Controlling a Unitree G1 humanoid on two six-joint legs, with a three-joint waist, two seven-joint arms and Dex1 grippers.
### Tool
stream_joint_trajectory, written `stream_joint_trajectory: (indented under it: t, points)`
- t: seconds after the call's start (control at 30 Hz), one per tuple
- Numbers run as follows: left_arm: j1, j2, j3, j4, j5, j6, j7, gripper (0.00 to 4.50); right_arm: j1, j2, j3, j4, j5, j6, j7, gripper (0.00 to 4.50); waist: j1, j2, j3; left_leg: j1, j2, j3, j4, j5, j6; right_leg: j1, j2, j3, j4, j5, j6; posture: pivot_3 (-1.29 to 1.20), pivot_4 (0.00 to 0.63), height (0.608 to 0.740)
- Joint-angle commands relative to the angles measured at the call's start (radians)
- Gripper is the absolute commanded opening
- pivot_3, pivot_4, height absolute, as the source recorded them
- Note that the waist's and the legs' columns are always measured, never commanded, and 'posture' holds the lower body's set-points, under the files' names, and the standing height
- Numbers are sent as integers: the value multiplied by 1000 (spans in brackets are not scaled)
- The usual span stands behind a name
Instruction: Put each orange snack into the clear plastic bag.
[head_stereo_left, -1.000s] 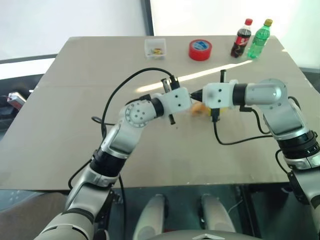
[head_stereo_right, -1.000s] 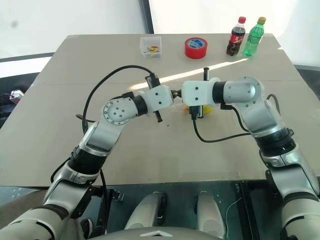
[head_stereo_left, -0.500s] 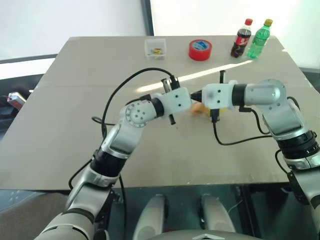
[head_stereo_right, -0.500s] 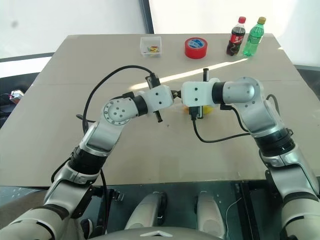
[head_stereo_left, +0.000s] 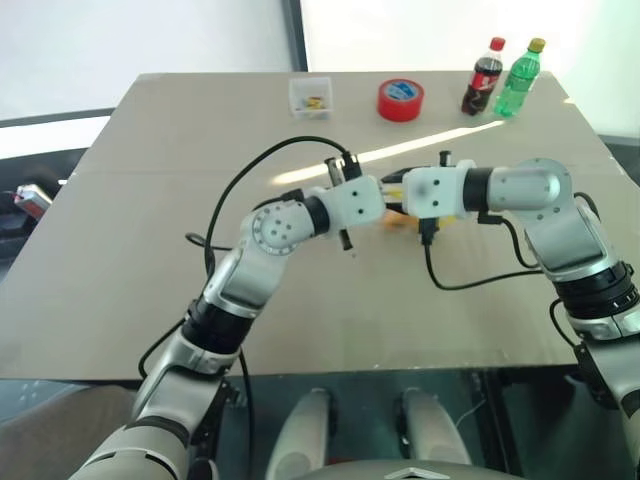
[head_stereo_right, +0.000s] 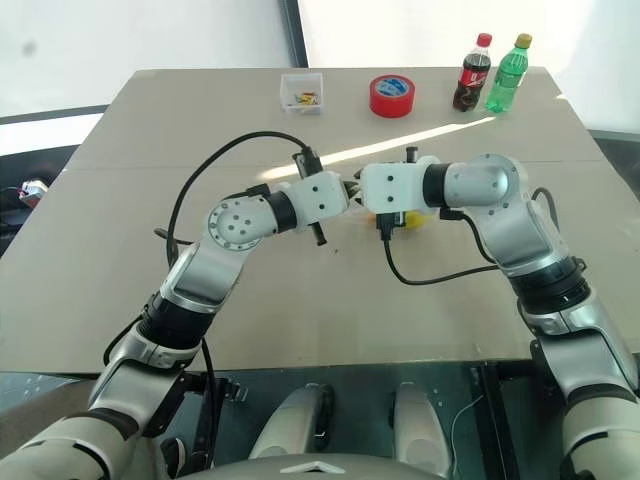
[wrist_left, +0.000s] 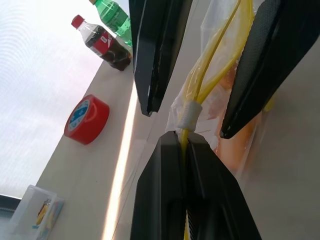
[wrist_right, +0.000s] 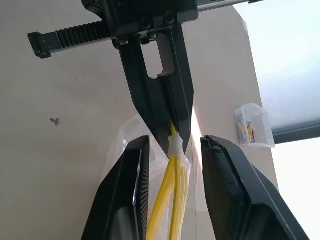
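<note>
Bag (wrist_left: 210, 75) between parted right fingers (wrist_right: 125, 200)

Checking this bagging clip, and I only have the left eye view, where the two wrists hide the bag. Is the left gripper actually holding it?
Observer: Yes. The left wrist view shows the left gripper shut on the bag's yellow strip.
Operator: And the other one?
Observer: The right gripper is open. In the right wrist view its fingers stand apart on either side of that strip.
Operator: Any snack inside yet?
Observer: An orange shape shows through the plastic beside the strip. I cannot tell which snack it is.
</note>
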Motion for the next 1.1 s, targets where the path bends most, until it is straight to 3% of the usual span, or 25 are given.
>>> stream_joint_trajectory:
  t: [0.03, 0.1, 0.57, 0.6, 0.63, 1.1]
  points:
    - [-25, -5, -1, -30, 0, -18, -3, 0, -4, -2, -15, -27, -1, -13, -13, 1254, 0, 0, 0, 0, 0, 0, 0, 0, 0, 0, 0, 0, 0, 0, 0, 0, 150, 740]
    - [-25, -7, -2, -31, -1, -17, -3, 0, -4, -2, -15, -22, -4, -17, -15, 602, 0, 0, 0, 0, 0, 0, 0, 0, 0, 0, 0, 0, 0, 0, 0, 0, 150, 740]
    - [-19, -4, 2, -33, -1, -17, -7, 0, 1, -12, -15, -5, -17, -33, -15, 602, 0, 0, 0, 0, 0, 0, 0, 0, 0, 0, 0, 0, 0, 0, 0, 0, 150, 740]
    - [-19, -4, 1, -32, -1, -17, -7, 0, 3, -13, -16, -7, -17, -32, -14, 85, 0, 0, 0, 0, 0, 0, 0, 0, 0, 0, 0, 0, 0, 0, 0, 0, 150, 740]
    - [-19, -5, 1, -32, -1, -16, -7, 0, 4, -14, -16, -9, -16, -31, -13, 39, 0, 0, 0, 0, 0, 0, 0, 0, 0, 0, 0, 0, 0, 0, 0, 0, 150, 740]
    - [-10, 25, 18, -9, 8, -40, -7, 0, 28, -71, -59, 7, -19, -27, -25, 39, 0, 0, 0, 0, 0, 0, 0, 0, 0, 0, 0, 0, 0, 0, 0, 0, 150, 740]
